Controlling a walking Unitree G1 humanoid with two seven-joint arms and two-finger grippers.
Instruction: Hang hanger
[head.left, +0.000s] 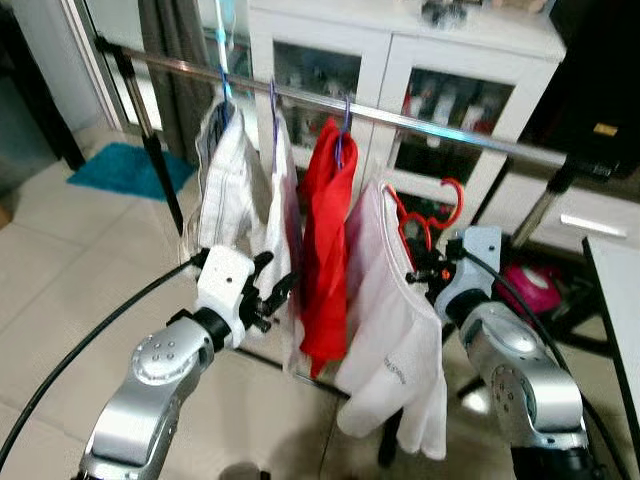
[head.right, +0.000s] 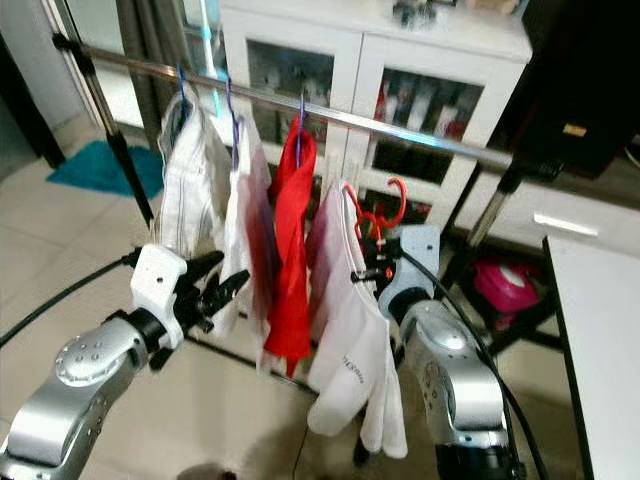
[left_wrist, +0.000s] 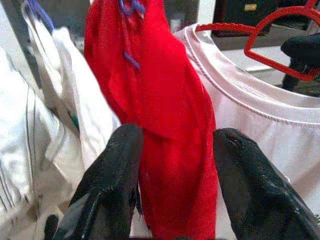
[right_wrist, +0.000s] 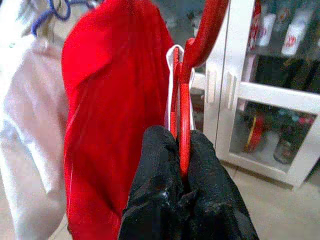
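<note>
A red hanger (head.left: 432, 212) carries a pale pink T-shirt (head.left: 390, 330) and hangs below the steel rail (head.left: 420, 124), its hook free of the rail. My right gripper (right_wrist: 181, 165) is shut on the hanger's red frame (right_wrist: 184, 135), just right of the shirt's collar. My left gripper (left_wrist: 176, 150) is open, held near a red garment (head.left: 325, 250) that hangs from a blue hanger (head.left: 343, 140) on the rail. Its fingers (head.left: 272, 295) point at the hanging clothes.
White garments (head.left: 235, 190) hang on blue hangers at the rail's left part. The rail's right stretch (head.left: 500, 148) is bare. A white glass-door cabinet (head.left: 420, 70) stands behind. A blue mat (head.left: 130, 168) lies on the tiled floor, a white table edge (head.left: 615, 300) at right.
</note>
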